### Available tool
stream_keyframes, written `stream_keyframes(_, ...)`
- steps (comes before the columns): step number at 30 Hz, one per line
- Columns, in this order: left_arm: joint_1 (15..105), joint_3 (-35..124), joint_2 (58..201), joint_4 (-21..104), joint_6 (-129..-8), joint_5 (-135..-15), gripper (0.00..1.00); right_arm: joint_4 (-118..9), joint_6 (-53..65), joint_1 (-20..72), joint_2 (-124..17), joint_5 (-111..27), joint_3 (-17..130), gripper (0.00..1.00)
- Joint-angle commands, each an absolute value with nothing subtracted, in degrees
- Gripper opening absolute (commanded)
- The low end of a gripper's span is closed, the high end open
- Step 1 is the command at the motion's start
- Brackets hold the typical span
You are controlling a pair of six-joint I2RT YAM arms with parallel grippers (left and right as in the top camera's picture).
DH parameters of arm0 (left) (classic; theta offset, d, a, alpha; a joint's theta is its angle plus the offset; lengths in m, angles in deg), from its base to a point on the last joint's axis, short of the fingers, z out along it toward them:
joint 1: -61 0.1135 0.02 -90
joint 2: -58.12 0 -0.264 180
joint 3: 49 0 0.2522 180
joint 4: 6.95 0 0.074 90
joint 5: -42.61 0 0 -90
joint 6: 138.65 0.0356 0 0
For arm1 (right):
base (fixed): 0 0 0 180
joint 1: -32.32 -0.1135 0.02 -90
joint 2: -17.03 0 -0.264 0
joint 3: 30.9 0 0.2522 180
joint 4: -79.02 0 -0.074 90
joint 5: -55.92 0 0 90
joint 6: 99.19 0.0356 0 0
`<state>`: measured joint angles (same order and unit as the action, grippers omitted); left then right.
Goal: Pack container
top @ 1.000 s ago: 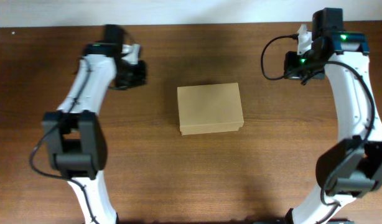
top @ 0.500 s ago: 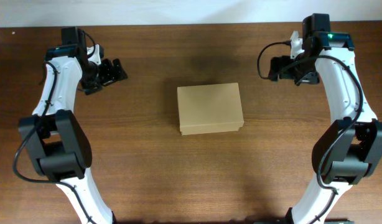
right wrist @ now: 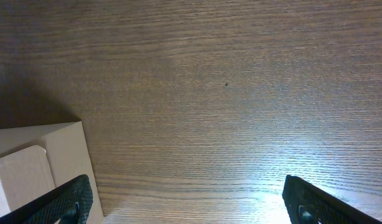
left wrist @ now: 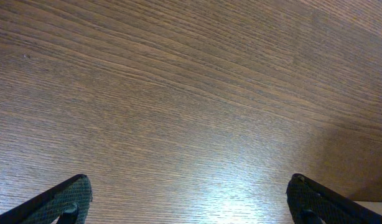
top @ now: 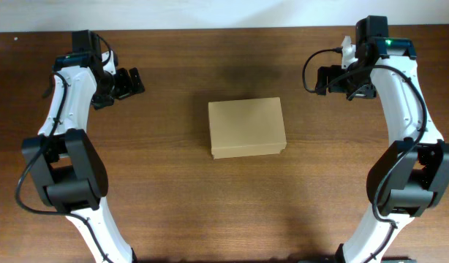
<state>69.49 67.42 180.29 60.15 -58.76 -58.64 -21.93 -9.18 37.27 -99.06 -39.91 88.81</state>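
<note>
- Tan cardboard container [top: 247,128] is lying flat at ctr of table [top: 210,197], lid shut, long axis running left-right in overhead view.
- L gripper [top: 134,82] & R gripper [top: 319,79] are hovering well apart from it, fingers spread wide, gripping nothing.

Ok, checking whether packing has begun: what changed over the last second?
Both sets opened: the left fingers swung outward, away from the container, and the right fingers shifted slightly downward. Neither holds anything. The container stayed where it was.
</note>
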Motion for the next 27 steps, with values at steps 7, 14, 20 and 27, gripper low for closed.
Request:
stream_keyframes(7,69.5,68.0,179.9,60.0,-58.5,-57.8,1.00,-22.1,-9.1,37.6,-98.8,-39.4,89.2,0.99)
stream_keyframes(14,69.5,68.0,179.9,60.0,-58.5,-57.8,1.00,-19.5,-10.6,37.2,-98.3,-36.8,89.2,0.99)
stream_keyframes(20,69.5,68.0,179.9,60.0,-58.5,-57.8,1.00,-21.9,-11.3,32.7,-90.7,-34.0,89.0,0.99)
stream_keyframes(27,69.5,68.0,179.9,60.0,-58.5,-57.8,1.00,-47.9,-16.3,23.7,-72.6,-30.1,79.5,0.99)
